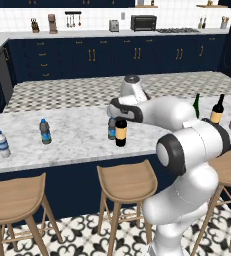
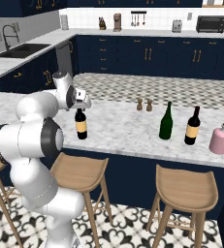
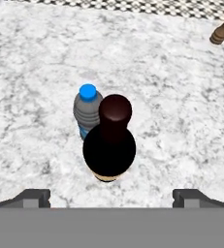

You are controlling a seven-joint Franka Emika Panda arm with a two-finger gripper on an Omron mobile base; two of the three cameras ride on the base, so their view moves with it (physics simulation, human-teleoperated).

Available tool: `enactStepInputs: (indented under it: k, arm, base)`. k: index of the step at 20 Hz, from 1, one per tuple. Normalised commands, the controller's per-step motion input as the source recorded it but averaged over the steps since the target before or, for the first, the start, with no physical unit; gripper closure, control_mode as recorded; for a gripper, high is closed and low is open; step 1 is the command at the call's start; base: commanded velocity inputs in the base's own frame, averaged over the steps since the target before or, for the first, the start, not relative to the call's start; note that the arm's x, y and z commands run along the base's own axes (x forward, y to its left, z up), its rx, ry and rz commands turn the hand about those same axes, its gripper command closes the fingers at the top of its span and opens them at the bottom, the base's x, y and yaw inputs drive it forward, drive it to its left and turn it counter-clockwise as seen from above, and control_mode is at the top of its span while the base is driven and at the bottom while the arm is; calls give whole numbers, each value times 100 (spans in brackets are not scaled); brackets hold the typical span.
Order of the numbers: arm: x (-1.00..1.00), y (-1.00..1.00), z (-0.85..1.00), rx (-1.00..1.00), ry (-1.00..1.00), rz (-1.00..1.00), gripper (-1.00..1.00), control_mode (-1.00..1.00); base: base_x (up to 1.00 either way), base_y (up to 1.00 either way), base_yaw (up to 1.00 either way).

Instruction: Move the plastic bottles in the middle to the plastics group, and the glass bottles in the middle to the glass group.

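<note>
Plastics group: clear blue-capped bottle (image 1: 2,144) and blue-tinted bottle (image 1: 45,131), far left on the surface (image 1: 77,140).
Middle: blue-capped bottle (image 3: 87,110) just behind the orange-labelled wine bottle (image 3: 110,143).
Hand (image 3: 111,196): above them, fingers wide apart, holding nothing.
Right: green bottle (image 2: 166,121), labelled wine bottle (image 2: 193,127).

A pink jug (image 2: 220,139) is seen at the right end of the marble counter (image 2: 128,128). Two small brown shakers (image 2: 144,104) are set side by side. Wooden stools (image 1: 128,185) are lined up below.
</note>
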Motion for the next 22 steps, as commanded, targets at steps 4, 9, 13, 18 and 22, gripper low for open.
enactStepInputs:
  k: [4,9,13,18,22]
  arm:
    - [5,0,-25,0,0,0,-100,-100]
    - [12,0,-18,0,0,0,-100,-100]
    - [17,0,-18,0,0,0,-100,-100]
    - [21,0,-24,0,0,0,-100,-100]
    - [14,0,-14,2,0,0,-100,-100]
  base:
    - [0,0,0]
    - [0,0,0]
    - [0,0,0]
    - [0,0,0]
    - [0,0,0]
